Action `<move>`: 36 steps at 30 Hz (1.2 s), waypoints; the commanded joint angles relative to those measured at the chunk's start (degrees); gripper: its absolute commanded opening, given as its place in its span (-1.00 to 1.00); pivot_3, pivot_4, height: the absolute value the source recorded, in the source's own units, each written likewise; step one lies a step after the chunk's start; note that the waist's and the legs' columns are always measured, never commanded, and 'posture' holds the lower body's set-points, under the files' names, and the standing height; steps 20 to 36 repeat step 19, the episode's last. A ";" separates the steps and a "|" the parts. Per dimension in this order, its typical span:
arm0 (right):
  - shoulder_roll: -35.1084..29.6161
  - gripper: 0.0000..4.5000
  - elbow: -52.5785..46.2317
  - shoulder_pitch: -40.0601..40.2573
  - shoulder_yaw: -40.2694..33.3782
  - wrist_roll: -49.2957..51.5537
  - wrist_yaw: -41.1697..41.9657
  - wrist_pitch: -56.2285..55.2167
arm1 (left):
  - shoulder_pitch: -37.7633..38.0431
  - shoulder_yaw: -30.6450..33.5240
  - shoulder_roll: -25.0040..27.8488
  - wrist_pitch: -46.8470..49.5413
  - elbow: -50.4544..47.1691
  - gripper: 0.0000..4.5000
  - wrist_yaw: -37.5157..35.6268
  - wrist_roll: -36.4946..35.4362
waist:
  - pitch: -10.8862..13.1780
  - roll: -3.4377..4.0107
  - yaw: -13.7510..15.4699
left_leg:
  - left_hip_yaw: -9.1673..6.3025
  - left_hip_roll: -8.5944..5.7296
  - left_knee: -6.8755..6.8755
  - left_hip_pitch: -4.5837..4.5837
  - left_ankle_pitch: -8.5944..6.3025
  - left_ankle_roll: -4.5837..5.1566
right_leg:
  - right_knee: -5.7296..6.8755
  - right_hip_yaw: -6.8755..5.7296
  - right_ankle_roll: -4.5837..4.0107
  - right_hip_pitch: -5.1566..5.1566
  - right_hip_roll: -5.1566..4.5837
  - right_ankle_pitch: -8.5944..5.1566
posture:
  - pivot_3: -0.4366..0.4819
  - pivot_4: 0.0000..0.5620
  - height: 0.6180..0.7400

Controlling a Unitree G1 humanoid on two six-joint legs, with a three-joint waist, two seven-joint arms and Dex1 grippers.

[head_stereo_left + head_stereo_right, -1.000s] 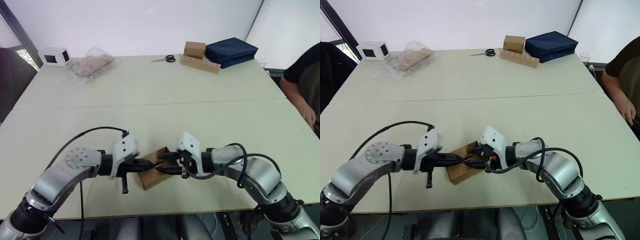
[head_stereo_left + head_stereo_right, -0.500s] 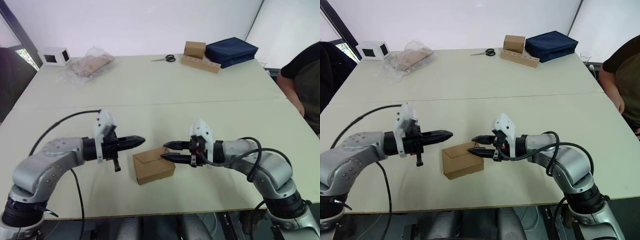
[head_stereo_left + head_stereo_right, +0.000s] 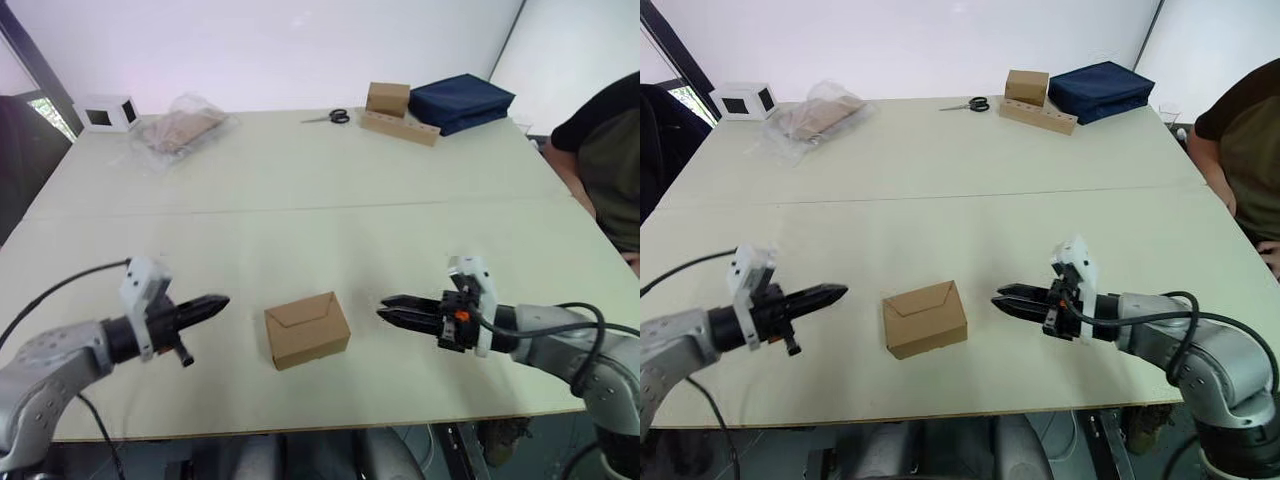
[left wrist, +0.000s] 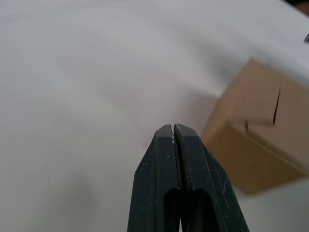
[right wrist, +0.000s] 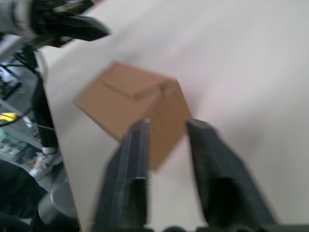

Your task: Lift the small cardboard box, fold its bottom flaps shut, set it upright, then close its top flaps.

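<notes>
A: Where was the small cardboard box (image 3: 307, 329)?

B: Upright on the table (image 3: 300, 180), top flaps (image 3: 305, 311) closed. Left gripper (image 3: 222, 300) sat left of it, fingers pressed together; right gripper (image 3: 384, 311) right of it, fingers spread. Neither touched it.

A: Beyond it?

B: Scissors (image 3: 328, 118), far edge.

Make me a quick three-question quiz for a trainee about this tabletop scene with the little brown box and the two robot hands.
1. True or false: the small plain brown cardboard box rests on the pale table with its top flaps closed, touched by neither hand.
2. Which hand has its fingers open: the left hand or the right hand?
3. Fill in: the metal scissors lie at the far edge, beside a cube-like brown box and a ______ fabric bag.

Key: 1 true; 2 the right hand; 3 dark blue.
</notes>
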 commanded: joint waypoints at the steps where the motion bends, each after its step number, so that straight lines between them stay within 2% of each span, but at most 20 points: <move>1: -2.08 -0.99 -2.46 2.61 -2.89 1.23 0.67 -0.88 | 4.95 4.42 1.59 -1.23 -3.33 -1.00 -2.30 0.16 | 0.00 0.00 0.12 | 0.00 0.01 0.00 0.00 0.00 0.00 | 0.00 0.00 0.00 0.00 0.01 0.00 | -0.05 -0.47 1.00; 9: -6.98 -0.99 -0.63 10.59 -4.78 -2.87 3.51 -4.16 | 16.91 8.52 2.15 -2.57 -7.05 -1.00 -6.51 0.42 | 0.00 -0.01 1.09 | 0.07 0.01 0.01 0.01 -0.01 0.00 | -0.08 0.01 -0.01 0.04 0.00 0.00 | -0.05 -0.47 1.00; 16: -6.99 -0.99 0.12 10.99 -4.37 -4.17 3.45 -5.69 | 14.53 7.10 0.05 -1.08 -6.59 -1.00 -3.52 -2.69 | -0.01 -0.02 1.31 | 0.07 0.01 0.02 0.05 -0.01 0.00 | -0.08 0.00 -0.01 0.11 0.00 0.00 | -0.05 -0.47 1.00; 36: -6.79 -0.99 0.27 10.65 -4.15 -4.39 3.32 -5.75 | 13.29 6.11 -0.15 -0.83 -5.91 -1.00 -3.01 -2.80 | -0.01 -0.02 1.25 | 0.07 0.01 0.02 0.06 -0.01 0.01 | -0.08 0.01 -0.01 0.11 0.00 0.00 | -0.05 -0.47 1.00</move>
